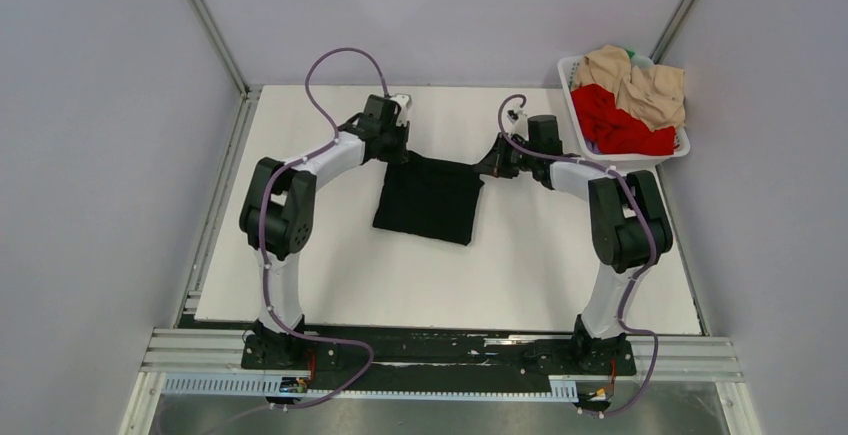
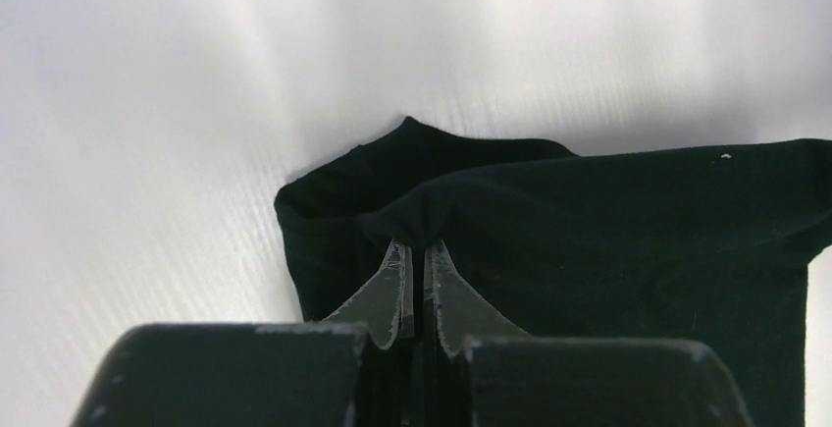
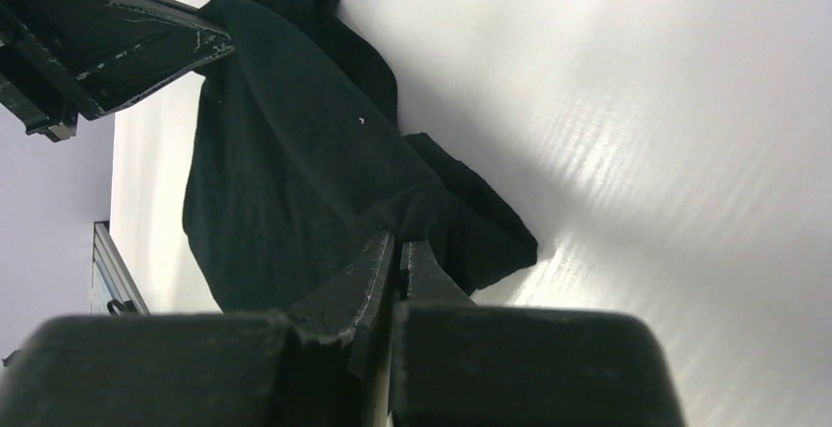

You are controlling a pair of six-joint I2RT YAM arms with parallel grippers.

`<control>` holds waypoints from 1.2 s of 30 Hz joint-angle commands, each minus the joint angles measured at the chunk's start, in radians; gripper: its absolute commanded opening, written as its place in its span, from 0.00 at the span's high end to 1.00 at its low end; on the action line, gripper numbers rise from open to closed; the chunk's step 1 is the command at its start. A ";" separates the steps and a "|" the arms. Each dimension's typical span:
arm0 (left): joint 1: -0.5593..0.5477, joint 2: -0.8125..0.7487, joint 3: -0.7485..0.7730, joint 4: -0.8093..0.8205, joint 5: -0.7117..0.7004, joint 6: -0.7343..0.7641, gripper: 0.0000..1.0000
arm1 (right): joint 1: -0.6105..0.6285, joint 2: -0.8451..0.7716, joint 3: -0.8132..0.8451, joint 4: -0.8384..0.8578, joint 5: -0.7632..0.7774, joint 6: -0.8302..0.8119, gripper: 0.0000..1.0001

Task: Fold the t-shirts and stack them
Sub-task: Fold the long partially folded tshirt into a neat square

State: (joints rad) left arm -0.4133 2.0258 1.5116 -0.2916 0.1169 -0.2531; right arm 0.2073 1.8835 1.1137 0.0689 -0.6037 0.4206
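On white table (image 1: 300, 255), mid-fold, pinching far corners of black t-shirt (image 1: 430, 200) tight with left end effector (image 2: 414, 245) and right end effector (image 3: 397, 240); next, probably lifting both together toward near edge.

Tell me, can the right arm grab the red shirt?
Probably not yet: the right gripper is shut on the black shirt. The red shirt lies nearby in the basket, so once freed it might.

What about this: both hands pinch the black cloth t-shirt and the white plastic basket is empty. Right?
No. The left hand and right hand pinch the black cloth t-shirt, but the top view shows the white plastic basket holding a red cloth shirt and a beige cloth shirt.
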 commanded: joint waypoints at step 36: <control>0.211 0.049 0.090 -0.188 -0.025 -0.174 0.33 | 0.035 0.303 0.412 -0.130 0.110 0.145 0.64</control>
State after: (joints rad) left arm -0.2241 2.1654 1.6295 -0.3893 0.1295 -0.4423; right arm 0.2481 2.2894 1.5200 0.0463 -0.5949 0.6186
